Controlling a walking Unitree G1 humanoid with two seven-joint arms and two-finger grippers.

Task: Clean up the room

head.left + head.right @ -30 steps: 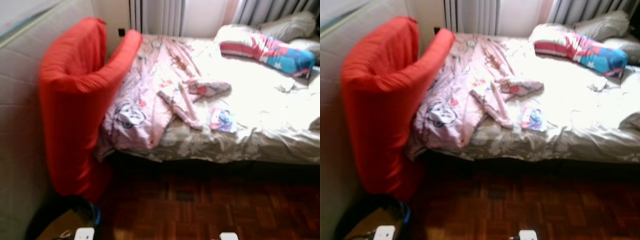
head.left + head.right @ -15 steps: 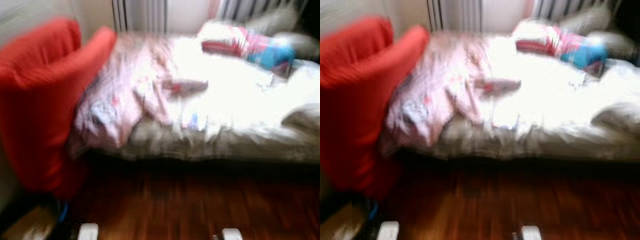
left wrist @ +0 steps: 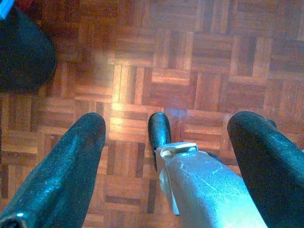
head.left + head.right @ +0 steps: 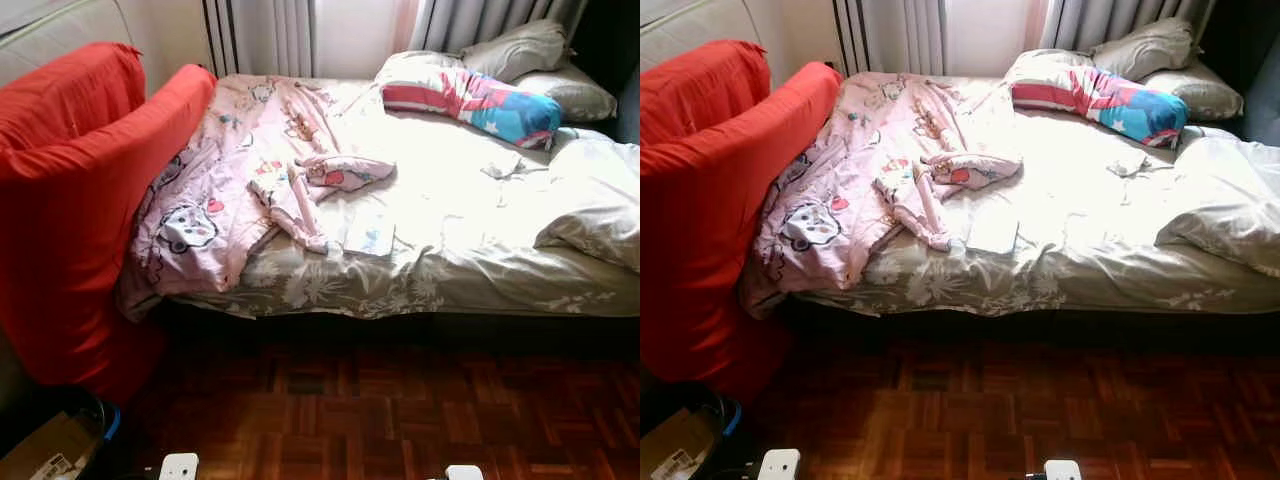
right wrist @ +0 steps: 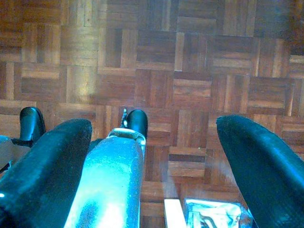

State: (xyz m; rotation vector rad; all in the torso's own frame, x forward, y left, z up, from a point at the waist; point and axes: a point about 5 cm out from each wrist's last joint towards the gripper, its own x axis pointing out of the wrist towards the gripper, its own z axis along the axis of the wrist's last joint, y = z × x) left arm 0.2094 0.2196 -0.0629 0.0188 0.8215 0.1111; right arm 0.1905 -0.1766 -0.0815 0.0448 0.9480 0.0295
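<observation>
- Left eye view takes in a bed [image 4: 470, 290] with a leaf-print sheet, well ahead of both hanging claws.
- Beside the bed, on the left claw's side, a big red cushion [image 4: 80, 210] leans against the wall.
- Parquet floor [image 4: 400, 410] stretches between the claws and the bed.
- A pink cartoon-print duvet [image 4: 215, 190] lies over the near-left part of the bed.
- A rumpled white quilt [image 4: 600, 200] lies far off on the right claw's side.
- A striped red, white and blue pillow [image 4: 470, 100] lies at the far end.
- Pink pyjamas [image 4: 310, 185] are crumpled mid-bed, with a small booklet [image 4: 370, 238] just beside them.
- The left gripper [image 3: 166, 137] hangs over the floor, fingers [image 3: 71, 161] spread wide, empty.
- The right gripper [image 5: 152, 137] hangs likewise, its fingers [image 5: 256, 156] splayed, gripping nothing.
</observation>
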